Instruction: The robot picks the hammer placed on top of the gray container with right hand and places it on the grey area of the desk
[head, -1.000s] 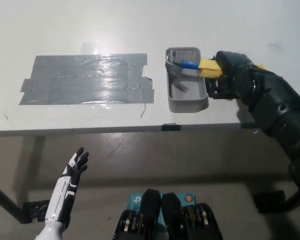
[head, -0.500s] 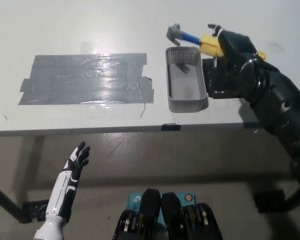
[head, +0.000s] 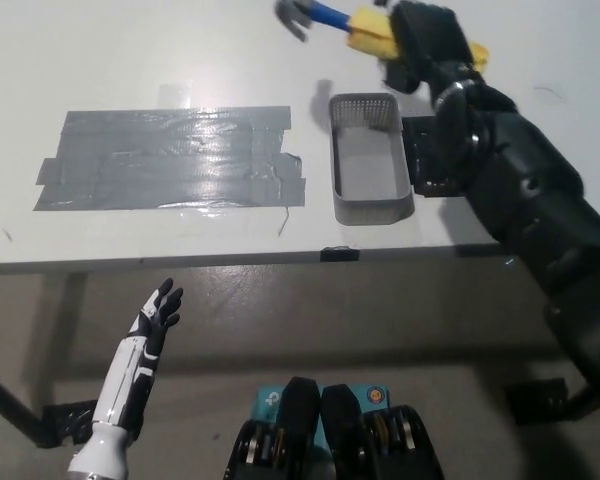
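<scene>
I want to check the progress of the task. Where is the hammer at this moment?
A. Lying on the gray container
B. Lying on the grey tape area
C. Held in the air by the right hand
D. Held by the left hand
C: the right hand grips the hammer by its yellow handle, beyond the gray container.

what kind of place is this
Probably a robot test lab: a plain white desk with a taped grey area, a gray container, and a toy-like hammer in the right hand.

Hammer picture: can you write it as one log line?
right hand: shut on hammer, raised | gray container: empty | grey area: bare | left hand: open, in front of desk
</scene>
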You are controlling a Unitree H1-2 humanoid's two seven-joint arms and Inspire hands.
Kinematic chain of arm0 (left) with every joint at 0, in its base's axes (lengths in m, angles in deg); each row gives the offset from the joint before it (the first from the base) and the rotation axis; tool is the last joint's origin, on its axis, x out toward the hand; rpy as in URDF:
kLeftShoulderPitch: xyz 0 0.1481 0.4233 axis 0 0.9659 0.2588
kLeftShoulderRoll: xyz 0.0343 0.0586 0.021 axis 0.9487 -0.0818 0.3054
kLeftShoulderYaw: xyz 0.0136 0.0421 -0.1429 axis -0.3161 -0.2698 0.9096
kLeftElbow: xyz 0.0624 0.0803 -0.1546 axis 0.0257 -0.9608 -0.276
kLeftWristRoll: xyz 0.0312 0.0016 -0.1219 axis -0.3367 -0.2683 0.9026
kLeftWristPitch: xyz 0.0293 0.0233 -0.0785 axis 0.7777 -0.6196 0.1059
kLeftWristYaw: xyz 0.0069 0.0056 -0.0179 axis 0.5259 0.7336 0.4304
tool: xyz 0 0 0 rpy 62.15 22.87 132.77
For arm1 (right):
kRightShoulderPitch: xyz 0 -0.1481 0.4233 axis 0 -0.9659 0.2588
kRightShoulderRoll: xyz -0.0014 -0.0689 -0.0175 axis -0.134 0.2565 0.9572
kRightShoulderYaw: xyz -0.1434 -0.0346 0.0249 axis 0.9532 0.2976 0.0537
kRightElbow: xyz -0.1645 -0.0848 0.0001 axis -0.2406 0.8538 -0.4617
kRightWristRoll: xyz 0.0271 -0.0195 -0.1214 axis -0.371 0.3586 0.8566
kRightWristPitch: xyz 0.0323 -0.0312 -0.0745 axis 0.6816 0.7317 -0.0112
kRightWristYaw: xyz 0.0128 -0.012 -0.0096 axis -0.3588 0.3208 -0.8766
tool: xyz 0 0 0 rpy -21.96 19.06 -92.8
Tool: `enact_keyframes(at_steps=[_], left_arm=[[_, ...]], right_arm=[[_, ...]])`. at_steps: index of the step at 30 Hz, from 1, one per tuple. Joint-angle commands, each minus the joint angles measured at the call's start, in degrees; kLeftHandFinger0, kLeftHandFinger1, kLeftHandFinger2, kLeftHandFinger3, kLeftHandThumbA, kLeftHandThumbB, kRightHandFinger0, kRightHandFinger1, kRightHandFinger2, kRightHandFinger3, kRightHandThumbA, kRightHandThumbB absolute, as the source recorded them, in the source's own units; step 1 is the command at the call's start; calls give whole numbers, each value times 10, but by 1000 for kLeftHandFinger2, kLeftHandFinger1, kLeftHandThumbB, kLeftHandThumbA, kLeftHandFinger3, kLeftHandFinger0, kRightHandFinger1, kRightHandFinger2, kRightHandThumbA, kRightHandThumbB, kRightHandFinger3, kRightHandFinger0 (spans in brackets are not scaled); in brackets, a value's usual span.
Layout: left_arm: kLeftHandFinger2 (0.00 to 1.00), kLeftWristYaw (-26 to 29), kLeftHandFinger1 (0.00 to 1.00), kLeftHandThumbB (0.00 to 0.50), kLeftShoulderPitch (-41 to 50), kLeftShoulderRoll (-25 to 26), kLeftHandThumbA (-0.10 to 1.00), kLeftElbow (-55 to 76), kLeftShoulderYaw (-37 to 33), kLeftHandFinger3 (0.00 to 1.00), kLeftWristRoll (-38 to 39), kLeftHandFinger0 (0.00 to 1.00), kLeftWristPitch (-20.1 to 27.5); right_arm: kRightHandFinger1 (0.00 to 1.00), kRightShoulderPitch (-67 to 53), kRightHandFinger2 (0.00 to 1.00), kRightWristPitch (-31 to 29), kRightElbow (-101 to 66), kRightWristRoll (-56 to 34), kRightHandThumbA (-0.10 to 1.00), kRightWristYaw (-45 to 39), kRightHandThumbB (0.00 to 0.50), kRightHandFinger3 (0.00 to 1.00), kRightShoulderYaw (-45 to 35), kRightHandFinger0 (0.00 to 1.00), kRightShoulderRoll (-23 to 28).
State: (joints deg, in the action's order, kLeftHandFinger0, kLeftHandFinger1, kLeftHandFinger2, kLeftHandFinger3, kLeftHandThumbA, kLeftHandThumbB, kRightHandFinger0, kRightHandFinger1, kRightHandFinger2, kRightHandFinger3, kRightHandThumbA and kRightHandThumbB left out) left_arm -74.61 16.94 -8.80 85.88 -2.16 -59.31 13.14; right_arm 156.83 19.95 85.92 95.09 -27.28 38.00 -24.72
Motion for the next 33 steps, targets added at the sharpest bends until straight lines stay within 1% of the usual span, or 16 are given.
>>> enact_keyframes(at_steps=[1, 5, 6, 12, 17, 20, 22, 24, 25, 26, 27, 28, 29, 30, 31, 33], left_arm=[[1000, -7, 1000, 296, -4, 6, 1000, 4, -5, 1000, 0, 1000, 9], [1000, -8, 1000, 303, 0, 5, 1000, 4, -9, 1000, -3, 1000, 8], [1000, -7, 1000, 305, 0, 4, 1000, 3, -11, 1000, -6, 1000, 10], [1000, -9, 1000, 306, 11, 5, 1000, 13, -23, 1000, -19, 1000, 8], [1000, -6, 1000, 319, 18, 2, 1000, 25, -30, 1000, -28, 1000, 6], [1000, -7, 1000, 318, 21, 1, 1000, 30, -32, 1000, -27, 1000, 2], [1000, -10, 1000, 306, 22, 2, 1000, 34, -34, 1000, -26, 1000, 2], [1000, -13, 1000, 295, 24, 4, 1000, 40, -35, 1000, -23, 1000, 1], [1000, -13, 1000, 294, 23, 4, 1000, 43, -36, 1000, -25, 1000, 0], [1000, -14, 1000, 293, 23, 5, 1000, 44, -37, 1000, -25, 1000, -1], [1000, -16, 1000, 289, 24, 6, 1000, 46, -39, 1000, -25, 1000, -2], [1000, -18, 1000, 290, 24, 8, 1000, 45, -42, 1000, -26, 1000, 2], [1000, -19, 1000, 290, 22, 8, 1000, 43, -43, 1000, -26, 1000, 4], [1000, -20, 1000, 291, 21, 9, 1000, 43, -44, 1000, -23, 1000, 4], [1000, -20, 1000, 300, 23, 9, 1000, 43, -44, 1000, -22, 1000, 3], [1000, -17, 1000, 303, 25, 8, 1000, 46, -46, 1000, -29, 1000, -1]], right_arm=[[353, 76, 735, -41, -6, 20, -100, 64, 130, 858, 13, 0, -30], [285, 91, 718, -30, 3, 19, -100, 50, 140, 871, 19, 0, -59], [285, 95, 719, -26, 7, 21, -100, 50, 161, 877, 21, 0, -67], [350, 120, 808, 2, 41, 20, -100, 25, 164, 939, 30, 0, -119], [264, 115, 778, 25, 59, 17, -100, 21, 205, 686, 29, 0, -155], [306, 108, 810, 40, 67, 17, -100, -6, 228, 636, 31, 0, -170], [235, 100, 649, 44, 70, 22, -100, -8, 271, 447, 37, 0, -178], [319, 94, 695, 50, 73, 15, -100, -27, 295, 535, 33, 69, -186], [292, 92, 536, 57, 75, 15, -100, -32, 314, 531, 33, 102, -190], [262, 90, 458, 59, 75, 15, -100, -32, 321, 516, 32, 78, -192], [89, 87, 320, 67, 77, 16, -100, -35, 307, 492, 33, 3, -196], [42, 80, 276, 67, 76, 18, -100, -30, 235, 214, 35, 0, -200], [77, 78, 330, 69, 76, 21, -100, -29, 224, 187, 38, 0, -202], [130, 76, 465, 71, 77, 18, -100, -30, 237, 303, 35, 19, -203], [164, 70, 486, 76, 77, 11, -100, -33, 242, 323, 29, 38, -208], [113, 62, 445, 78, 77, 13, -100, -34, 243, 284, 30, 0, -213]])
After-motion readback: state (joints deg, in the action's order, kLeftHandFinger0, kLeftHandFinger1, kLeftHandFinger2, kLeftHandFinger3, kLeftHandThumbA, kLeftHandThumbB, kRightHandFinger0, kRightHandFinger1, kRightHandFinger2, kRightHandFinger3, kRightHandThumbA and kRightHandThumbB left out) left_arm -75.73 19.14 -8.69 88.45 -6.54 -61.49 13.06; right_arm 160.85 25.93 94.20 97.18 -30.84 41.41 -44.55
